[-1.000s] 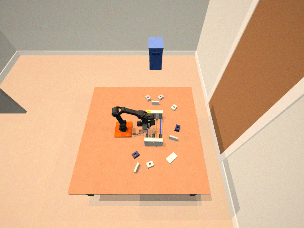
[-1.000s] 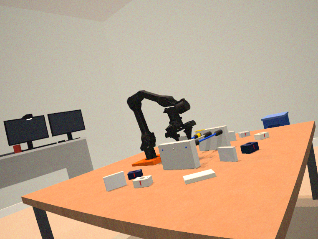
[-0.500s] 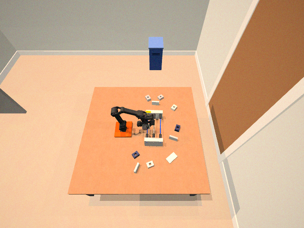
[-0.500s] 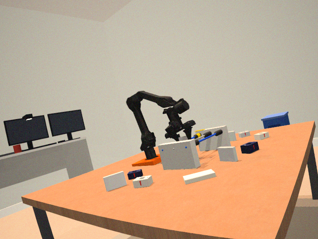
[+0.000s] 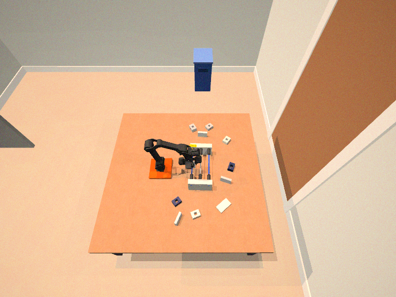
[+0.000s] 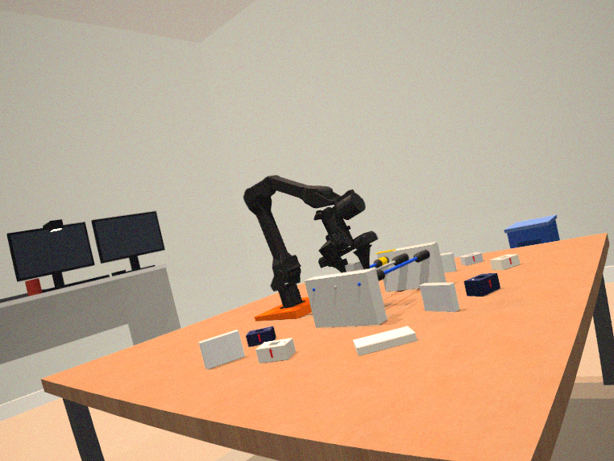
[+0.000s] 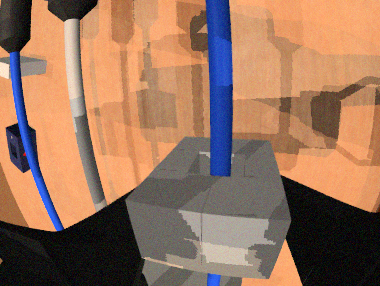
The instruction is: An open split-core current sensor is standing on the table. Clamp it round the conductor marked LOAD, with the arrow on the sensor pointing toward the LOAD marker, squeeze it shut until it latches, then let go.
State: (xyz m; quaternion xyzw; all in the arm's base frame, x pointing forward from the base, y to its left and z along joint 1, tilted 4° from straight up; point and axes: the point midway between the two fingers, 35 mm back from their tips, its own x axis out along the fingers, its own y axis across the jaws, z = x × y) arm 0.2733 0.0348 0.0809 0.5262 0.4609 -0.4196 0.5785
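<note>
Orange table [image 5: 143, 224] [image 6: 317, 392], white blocks [image 5: 200, 184] [image 6: 346, 301] flanking the cables [image 5: 208, 164] [image 6: 400, 266] [image 7: 221, 90]

The sensor's [image 7: 207, 205] arrow cannot be made out, nor any lettering on the yellow marker [image 5: 193, 145] [image 6: 385, 251].

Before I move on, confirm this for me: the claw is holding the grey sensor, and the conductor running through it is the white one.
The conductor is the wrong colour: the one running through the grey sensor is blue, as the wrist view shows. The white one passes off to the side. The claw is indeed holding the sensor.
</note>
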